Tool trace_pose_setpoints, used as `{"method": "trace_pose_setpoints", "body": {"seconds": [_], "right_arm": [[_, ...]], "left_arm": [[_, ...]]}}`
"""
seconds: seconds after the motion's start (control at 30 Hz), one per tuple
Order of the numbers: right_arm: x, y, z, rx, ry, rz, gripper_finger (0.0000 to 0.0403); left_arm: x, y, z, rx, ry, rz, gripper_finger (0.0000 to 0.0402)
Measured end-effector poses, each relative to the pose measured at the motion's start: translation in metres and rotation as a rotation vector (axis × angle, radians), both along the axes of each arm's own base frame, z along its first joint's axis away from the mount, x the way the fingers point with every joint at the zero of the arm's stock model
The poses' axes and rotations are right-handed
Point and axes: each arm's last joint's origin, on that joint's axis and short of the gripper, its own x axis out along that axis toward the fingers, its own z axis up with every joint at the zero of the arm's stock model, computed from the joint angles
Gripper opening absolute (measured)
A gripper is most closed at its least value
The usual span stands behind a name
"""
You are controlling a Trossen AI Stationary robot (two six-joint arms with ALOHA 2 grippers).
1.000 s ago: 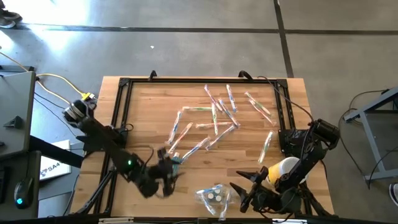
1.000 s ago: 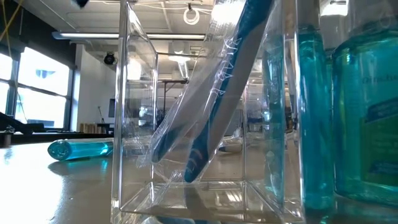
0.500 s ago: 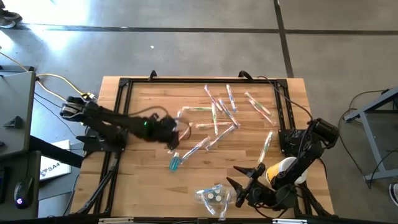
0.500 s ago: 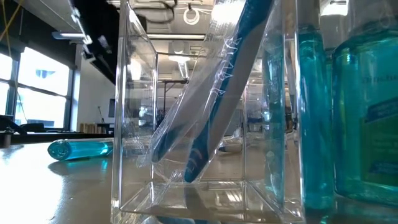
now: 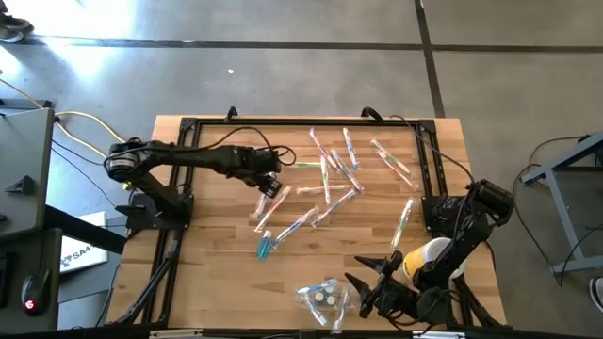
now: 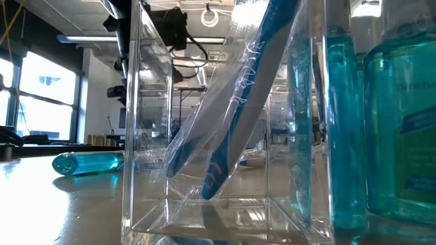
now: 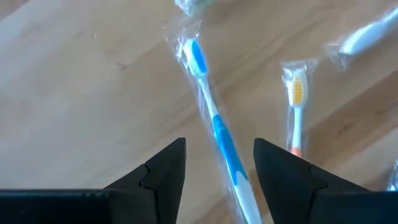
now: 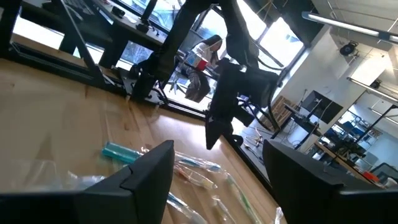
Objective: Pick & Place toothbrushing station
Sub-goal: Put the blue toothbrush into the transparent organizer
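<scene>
Several wrapped toothbrushes (image 5: 330,174) lie scattered on the middle of the wooden table. My left gripper (image 5: 271,188) hangs open above one of them, a blue toothbrush (image 7: 214,124) in clear wrap that lies flat on the wood; its fingers stand on either side, clear of it. An orange toothbrush (image 7: 297,102) lies beside it. A teal tube (image 5: 264,247) lies on its side nearer the front. A clear box (image 5: 325,298) at the front edge has wrapped blue toothbrushes (image 6: 252,88) leaning in it. My right gripper (image 5: 362,294) waits open beside the box.
A teal mouthwash bottle (image 6: 402,136) stands right next to the clear box. A black frame (image 5: 184,141) runs along the table's left, far and right sides. Bare wood shows at the table's left, between the frame and the toothbrushes.
My left gripper has swung from near the teal tube at the table's front toward the far side, turning as it went, and now points down over the blue toothbrush. The tube has stayed lying where it was.
</scene>
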Motion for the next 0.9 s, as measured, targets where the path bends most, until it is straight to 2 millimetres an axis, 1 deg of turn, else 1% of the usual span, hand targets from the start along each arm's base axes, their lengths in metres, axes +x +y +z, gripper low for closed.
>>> {"method": "trace_pose_setpoints", "body": {"seconds": [0.23,0.4,0.53,0.63,0.7,0.77,0.8,0.9], "right_arm": [[0.001,0.000,-0.002,-0.005,0.004,0.001,0.0239],[0.001,0.000,-0.002,0.000,0.001,0.001,0.0239],[0.001,0.000,-0.002,0.004,-0.001,0.001,0.0239],[0.001,0.000,-0.002,0.005,-0.002,0.000,0.0239],[0.001,0.000,-0.002,0.005,-0.002,0.000,0.0239],[0.001,0.000,-0.002,0.005,-0.002,-0.001,0.0239],[0.001,0.000,-0.002,0.005,-0.002,-0.001,0.0239],[0.000,0.000,-0.002,0.012,-0.005,0.000,0.0239]], "left_arm": [[0.017,0.003,-0.030,-0.023,0.052,-0.027,0.0181],[0.022,0.008,-0.057,-0.055,0.146,-0.013,0.0181],[0.024,0.008,-0.068,-0.062,0.194,-0.051,0.0174],[0.022,0.008,-0.069,-0.038,0.236,-0.058,0.0136],[0.019,0.008,-0.069,-0.019,0.259,-0.056,0.0092],[0.015,0.008,-0.064,0.008,0.286,-0.061,0.0038],[0.012,0.007,-0.062,0.024,0.306,-0.066,0.0022],[0.006,0.005,-0.051,0.060,0.312,-0.059,0.0015]]}}
